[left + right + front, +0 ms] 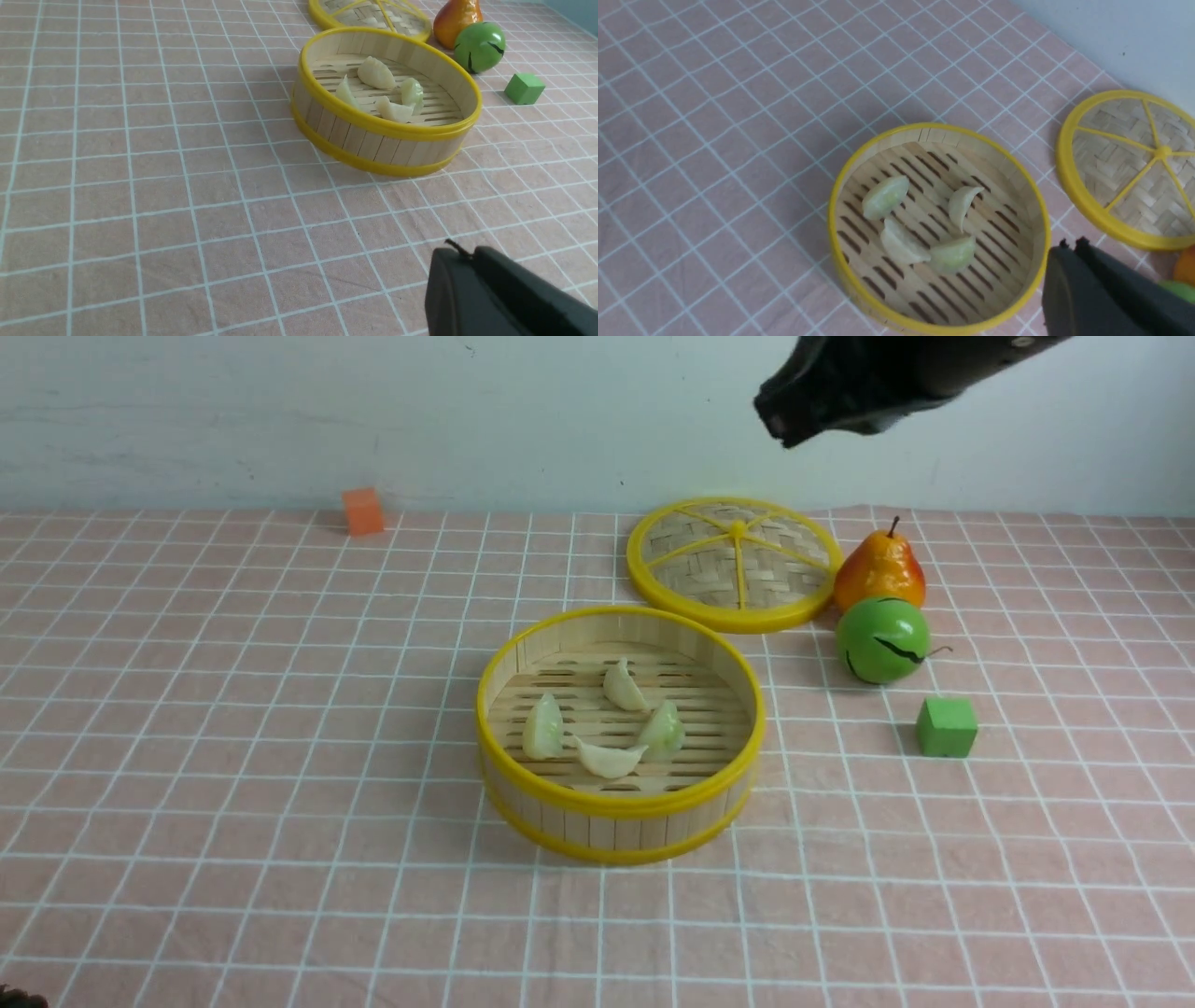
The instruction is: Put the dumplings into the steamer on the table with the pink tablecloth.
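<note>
Inside round bamboo steamer, yellow-rimmed — glossy, pleated crescent dumplings

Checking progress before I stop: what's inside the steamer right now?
Four dumplings lie in the steamer, two touching. Nothing else shows but the slats around them.

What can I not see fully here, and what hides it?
Left gripper: left wrist view, cut off by the lower and right edges.
Right gripper: right wrist view, cut off by the lower and right edges.
Lid: right wrist view, cut by the right edge.
Pear: left wrist view, the top edge cuts off its stem.
One dumpling: left wrist view, the near rim of the steamer hides its lower part.
</note>
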